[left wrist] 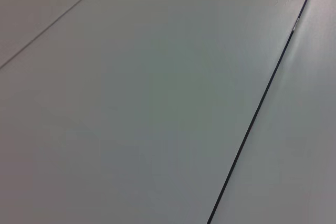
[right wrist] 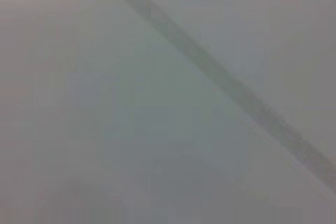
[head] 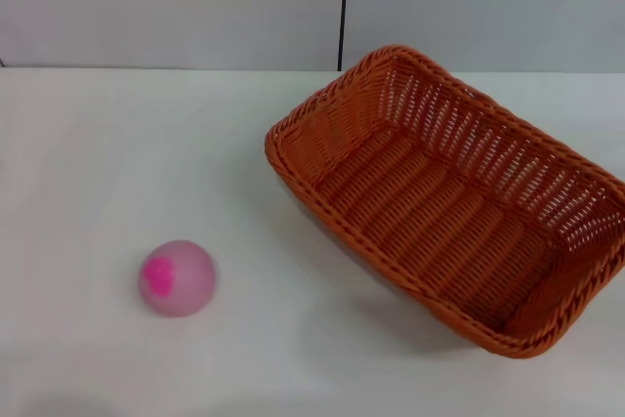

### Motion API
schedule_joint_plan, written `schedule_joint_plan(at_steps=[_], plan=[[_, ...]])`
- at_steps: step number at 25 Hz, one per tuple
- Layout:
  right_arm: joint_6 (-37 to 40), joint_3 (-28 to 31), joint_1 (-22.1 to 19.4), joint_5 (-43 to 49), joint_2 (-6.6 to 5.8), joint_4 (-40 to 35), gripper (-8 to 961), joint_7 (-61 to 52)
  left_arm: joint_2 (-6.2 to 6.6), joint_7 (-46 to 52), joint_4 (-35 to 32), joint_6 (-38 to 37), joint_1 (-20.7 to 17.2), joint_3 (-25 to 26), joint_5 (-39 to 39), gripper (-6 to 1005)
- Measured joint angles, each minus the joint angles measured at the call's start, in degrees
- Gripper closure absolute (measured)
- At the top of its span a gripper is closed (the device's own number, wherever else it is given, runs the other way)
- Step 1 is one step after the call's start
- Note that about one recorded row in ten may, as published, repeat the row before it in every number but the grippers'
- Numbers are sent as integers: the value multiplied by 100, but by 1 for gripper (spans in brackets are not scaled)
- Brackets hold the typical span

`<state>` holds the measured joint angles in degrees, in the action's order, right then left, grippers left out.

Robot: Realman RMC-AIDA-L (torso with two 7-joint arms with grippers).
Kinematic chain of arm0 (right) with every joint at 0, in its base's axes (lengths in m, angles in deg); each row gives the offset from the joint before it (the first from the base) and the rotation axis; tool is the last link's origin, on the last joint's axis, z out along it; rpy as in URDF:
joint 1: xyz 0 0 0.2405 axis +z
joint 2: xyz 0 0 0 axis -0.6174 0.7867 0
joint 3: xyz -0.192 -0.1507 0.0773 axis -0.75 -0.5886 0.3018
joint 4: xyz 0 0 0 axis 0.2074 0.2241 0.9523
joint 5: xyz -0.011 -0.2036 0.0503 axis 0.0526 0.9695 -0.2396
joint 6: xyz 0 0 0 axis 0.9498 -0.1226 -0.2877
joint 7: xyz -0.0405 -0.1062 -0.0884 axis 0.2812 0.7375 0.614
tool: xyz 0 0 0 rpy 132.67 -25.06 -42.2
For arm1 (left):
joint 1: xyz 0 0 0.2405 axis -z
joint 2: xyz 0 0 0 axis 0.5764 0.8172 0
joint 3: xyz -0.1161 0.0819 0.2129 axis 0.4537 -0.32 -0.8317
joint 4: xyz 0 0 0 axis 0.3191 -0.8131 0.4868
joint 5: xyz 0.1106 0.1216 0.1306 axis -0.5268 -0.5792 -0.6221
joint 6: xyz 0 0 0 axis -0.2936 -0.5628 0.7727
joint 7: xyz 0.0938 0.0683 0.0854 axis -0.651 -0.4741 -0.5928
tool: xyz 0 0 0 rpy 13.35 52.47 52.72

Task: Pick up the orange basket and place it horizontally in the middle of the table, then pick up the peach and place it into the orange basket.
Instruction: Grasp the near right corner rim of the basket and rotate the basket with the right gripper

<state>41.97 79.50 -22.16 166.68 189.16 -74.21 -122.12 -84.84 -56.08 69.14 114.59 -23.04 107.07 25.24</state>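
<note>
In the head view, the peach (head: 177, 277) sits lower left on the white table (head: 88, 153), pale pink with 1 magenta patch; likely light, smooth and prone to roll. The orange basket (head: 451, 197) lies diagonally at right, well apart, empty, openwork wicker; probably light and stiff, best gripped on its braided rim. Neither gripper appears, so finger state cannot be told.

The orange basket (head: 459, 202), right of centre, is woven wicker, rough, openwork-sided, with a braided rim; the peach (head: 177, 277), lower left, looks smooth and slightly matt; the desk (head: 117, 163) is plain, smooth, matt white.
</note>
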Motion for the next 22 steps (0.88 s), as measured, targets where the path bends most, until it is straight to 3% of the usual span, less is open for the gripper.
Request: schedule_joint_plan(at_steps=[1,3,5,6,10,15,18,22], plan=[[0,0,0,0,0,0,408,0,0,0,0,0,0,0,0,140],[204,-395,99,363,-111,-595,401,-501,-1,0,0,-3,7,0,1,140],[421,-968,272,915,-190,-1662,394,-1252,-3,0,0,-5,9,0,1,140],[421,-968,272,915,-190,-1662,390,-1252,-5,0,-1,-7,11,0,1,140],[477,-1600,590,1918,-254,-3174,376,-2501,-9,0,0,-9,5,0,0,140],[482,-2072,1028,2963,-347,-3895,358,-3405,-12,0,0,-20,-24,0,1,141],[498,-2282,1192,3275,-364,-3999,347,-3562,-16,0,13,-25,-31,0,1,141],[490,-2594,1573,3972,-480,-4016,333,-3916,-17,0,58,-52,-43,0,0,141]])
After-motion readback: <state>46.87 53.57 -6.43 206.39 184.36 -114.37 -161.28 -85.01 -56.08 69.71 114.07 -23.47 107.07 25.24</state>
